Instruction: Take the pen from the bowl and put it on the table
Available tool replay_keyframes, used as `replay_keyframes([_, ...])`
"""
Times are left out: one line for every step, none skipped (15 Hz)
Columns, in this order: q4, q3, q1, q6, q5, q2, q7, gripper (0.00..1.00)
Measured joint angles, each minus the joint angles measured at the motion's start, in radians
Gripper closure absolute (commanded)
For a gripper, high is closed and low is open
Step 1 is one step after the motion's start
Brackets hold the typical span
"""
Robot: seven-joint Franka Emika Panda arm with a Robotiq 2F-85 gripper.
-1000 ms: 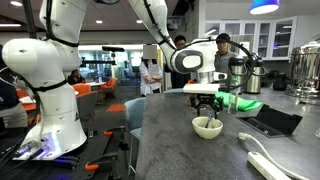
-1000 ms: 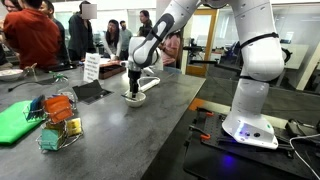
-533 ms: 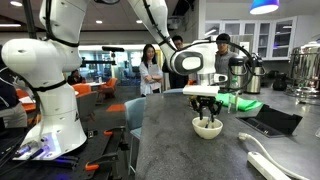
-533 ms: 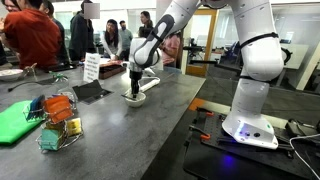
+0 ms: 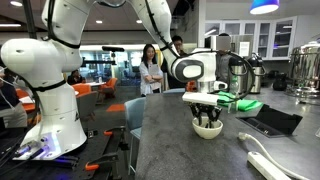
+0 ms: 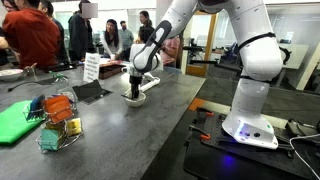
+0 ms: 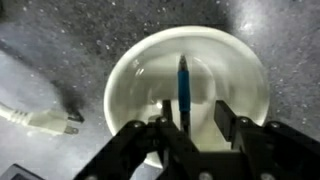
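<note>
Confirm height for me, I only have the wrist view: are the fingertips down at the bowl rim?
Observer: Lower. In both exterior views the gripper hangs over the bowl, tips inside it, below its rim.
Operator: Free table for the pen?
Observer: Bare table toward the robot base; a dark box with an open flap lid is on the opposite side.
Operator: Anything else close?
Observer: A wire basket stands farther along the table, well apart from the bowl.
</note>
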Motion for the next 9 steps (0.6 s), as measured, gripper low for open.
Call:
replay_keyframes([0.003, 0.0, 0.0, 0.008, 0.0, 0.01, 0.0, 0.71])
replay_keyframes([0.008, 0.0, -0.001, 0.014, 0.0, 0.02, 0.0, 0.78])
replay_keyframes([0.013, 0.0, -0.003, 0.018, 0.0, 0.029, 0.0, 0.86])
replay_keyframes([0.02, 0.0, -0.006, 0.019, -0.001, 0.036, 0.0, 0.93])
replay_keyframes([0.025, 0.0, -0.009, 0.022, -0.001, 0.041, 0.0, 1.0])
replay_keyframes([0.03, 0.0, -0.011, 0.026, -0.002, 0.044, 0.0, 1.0])
replay_keyframes([0.033, 0.0, -0.012, 0.031, -0.003, 0.046, 0.0, 0.97])
replay_keyframes([0.035, 0.0, -0.012, 0.036, -0.004, 0.046, 0.0, 0.97])
replay_keyframes([0.037, 0.001, -0.011, 0.042, -0.005, 0.045, 0.0, 0.97])
